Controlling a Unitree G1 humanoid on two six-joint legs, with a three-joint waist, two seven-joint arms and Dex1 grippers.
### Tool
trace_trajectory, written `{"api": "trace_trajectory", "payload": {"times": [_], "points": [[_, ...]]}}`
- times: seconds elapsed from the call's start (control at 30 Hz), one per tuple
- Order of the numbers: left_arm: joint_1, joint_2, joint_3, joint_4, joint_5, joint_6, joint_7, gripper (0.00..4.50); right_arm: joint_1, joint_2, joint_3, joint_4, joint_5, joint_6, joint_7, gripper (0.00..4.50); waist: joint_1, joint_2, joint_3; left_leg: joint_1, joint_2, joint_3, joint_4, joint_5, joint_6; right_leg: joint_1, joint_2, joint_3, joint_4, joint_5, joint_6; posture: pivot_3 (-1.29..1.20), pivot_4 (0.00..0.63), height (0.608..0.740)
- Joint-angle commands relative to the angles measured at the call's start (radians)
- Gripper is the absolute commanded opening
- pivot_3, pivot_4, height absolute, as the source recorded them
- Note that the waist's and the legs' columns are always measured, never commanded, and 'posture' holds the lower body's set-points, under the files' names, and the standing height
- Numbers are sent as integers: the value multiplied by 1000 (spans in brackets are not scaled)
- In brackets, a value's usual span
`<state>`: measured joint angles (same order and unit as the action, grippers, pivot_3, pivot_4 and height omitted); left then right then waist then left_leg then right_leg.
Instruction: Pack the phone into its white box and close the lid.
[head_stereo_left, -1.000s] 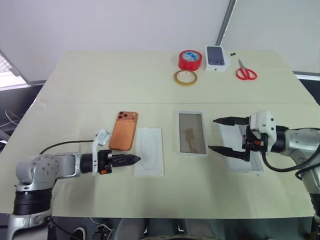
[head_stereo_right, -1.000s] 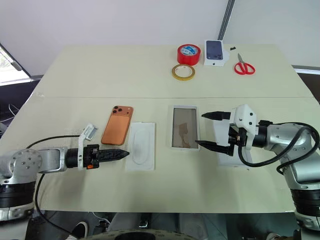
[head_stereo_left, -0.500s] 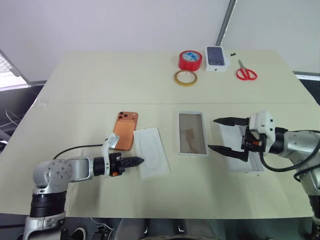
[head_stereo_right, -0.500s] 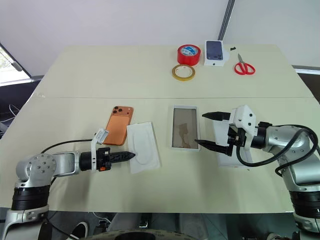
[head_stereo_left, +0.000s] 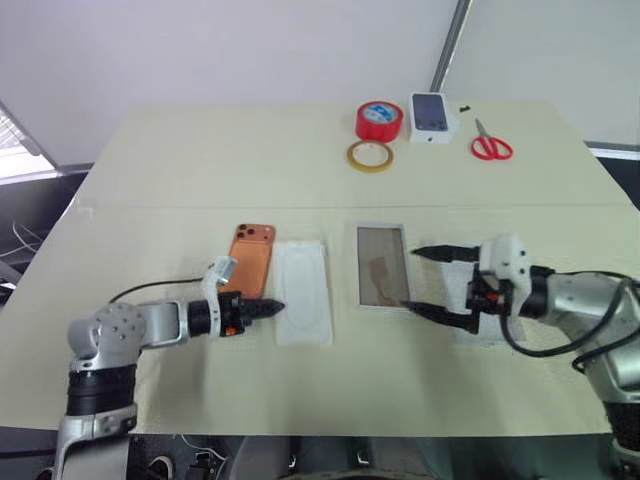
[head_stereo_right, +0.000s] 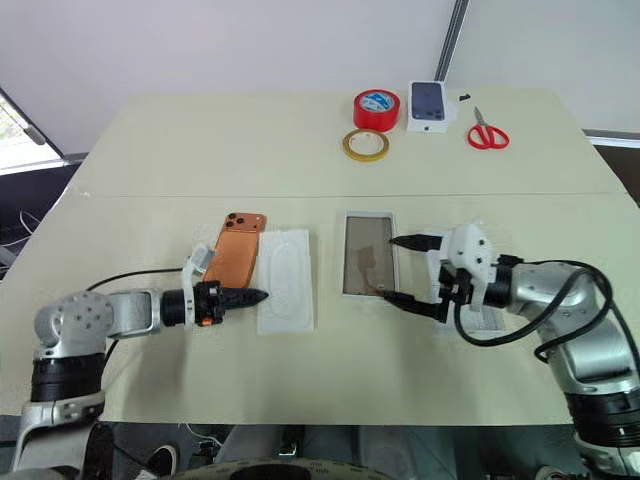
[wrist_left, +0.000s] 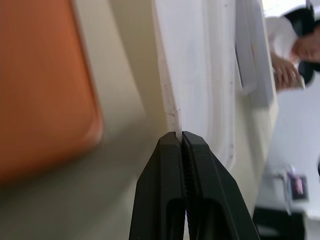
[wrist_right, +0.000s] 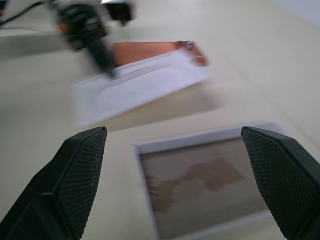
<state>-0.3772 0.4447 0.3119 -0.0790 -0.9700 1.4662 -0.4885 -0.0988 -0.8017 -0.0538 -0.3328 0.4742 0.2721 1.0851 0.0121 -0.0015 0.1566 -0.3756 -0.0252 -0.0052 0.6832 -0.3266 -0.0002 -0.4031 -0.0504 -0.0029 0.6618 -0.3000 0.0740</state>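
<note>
Pale cream table under our arms, with a grey-white wall behind its far edge. Our left gripper has its black fingers pressed together, lying low over the table toward the near edge, left of the middle; in the left wrist view the tips pinch the left edge of the flat white card, whose oval recess faces up. Just beside that card, on its left, lies the phone, orange back up with the lens cluster at its far end, touching or nearly touching the card's long edge; we cannot tell which. Our right gripper is spread wide, one finger toward the far side and one toward the near side, its tips reaching over the right-hand edge of the white box, which lies open with its tan-brown floor showing, right of the card and near the table's middle. Beneath our right hand a white tray, most likely the lid, lies on the table, largely covered by the gripper body. Along the far edge, toward the right corner, we see a red tape roll, a tan tape ring just in front of it, a small white carton printed with a dark screen, and red-handled scissors
</note>
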Motion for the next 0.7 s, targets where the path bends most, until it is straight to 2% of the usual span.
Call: {"api": "trace_trajectory", "payload": {"times": [0.03,0.17,0.33,0.47,0.67,0.7], "points": [[-115,-26,50,-36,-46,43,55,48,-51,39,89,16,-126,-63,-51,4500,0,-3,1,0,0,0,0,0,0,0,0,0,0,0,0,0,150,740],[-198,-82,78,1,-57,120,106,48,-85,41,185,110,-240,-105,-40,4500,-1,-3,2,0,-1,0,0,4,-7,0,0,0,0,0,0,0,150,740],[-225,-100,108,54,-110,148,146,48,-101,25,215,165,-267,-114,1,4500,-4,-6,4,0,-1,0,0,5,-9,-1,1,0,1,0,0,0,150,740],[-231,-113,115,58,-126,148,177,0,-109,22,234,186,-289,-118,25,3280,-6,-7,4,0,-1,0,0,6,-10,-1,1,0,2,0,0,0,150,740],[-253,-131,133,69,-130,148,208,0,-114,42,248,180,-307,-128,25,255,-2,-7,4,0,-1,0,0,6,-10,-1,1,0,2,0,0,0,150,740],[-256,-131,133,74,-134,148,211,0,-114,43,255,181,-315,-134,25,119,-2,-7,4,0,-1,0,0,6,-10,-1,1,0,2,0,0,0,150,740]]}}
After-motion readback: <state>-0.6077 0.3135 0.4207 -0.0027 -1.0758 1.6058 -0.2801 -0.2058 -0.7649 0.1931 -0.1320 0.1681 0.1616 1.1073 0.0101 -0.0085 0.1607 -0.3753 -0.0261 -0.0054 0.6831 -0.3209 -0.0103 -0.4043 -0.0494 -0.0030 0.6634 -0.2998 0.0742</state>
